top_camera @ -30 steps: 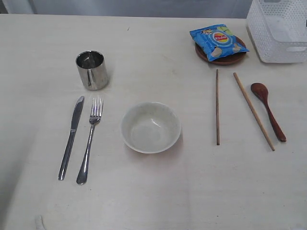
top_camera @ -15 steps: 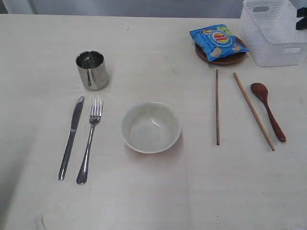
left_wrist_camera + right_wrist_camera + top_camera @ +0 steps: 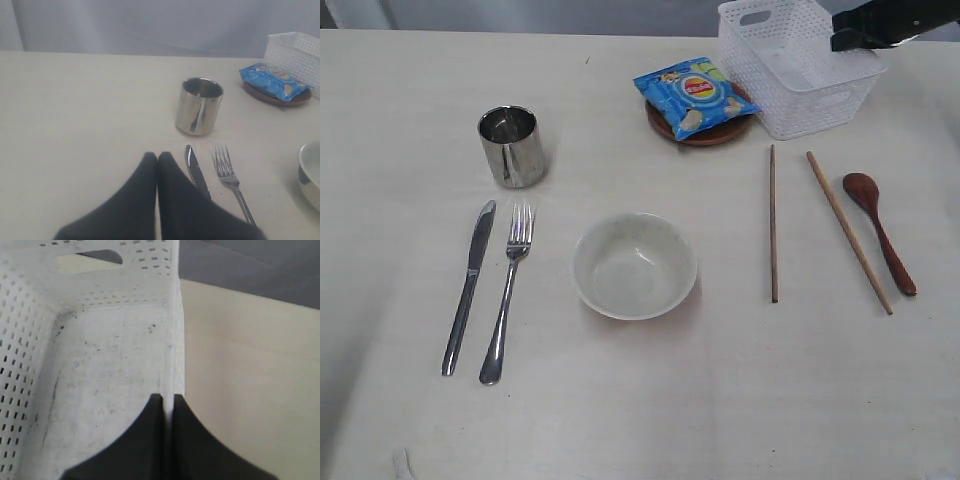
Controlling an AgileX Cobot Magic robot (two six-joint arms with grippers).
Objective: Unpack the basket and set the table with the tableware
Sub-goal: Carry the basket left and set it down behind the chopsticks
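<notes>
- Right gripper [image 3: 167, 399]: jaws pinched on the side-wall rim of the basket [image 3: 817, 104].
- Basket: at the table's [image 3: 720, 400] far right, its near-left corner against or just beside the brown plate [image 3: 705, 134] under the chip bag [image 3: 692, 92]; contact unconfirmed.
- Left gripper [image 3: 157, 156]: fingers pressed together, holding nothing, raised above the table short of the knife [image 3: 197, 172].
- Cup [image 3: 512, 145], fork [image 3: 507, 290], bowl [image 3: 634, 265], chopsticks [image 3: 773, 222] and spoon [image 3: 880, 230] lie apart.
- Bare tabletop runs along the near edge and between bowl and chopsticks.
</notes>
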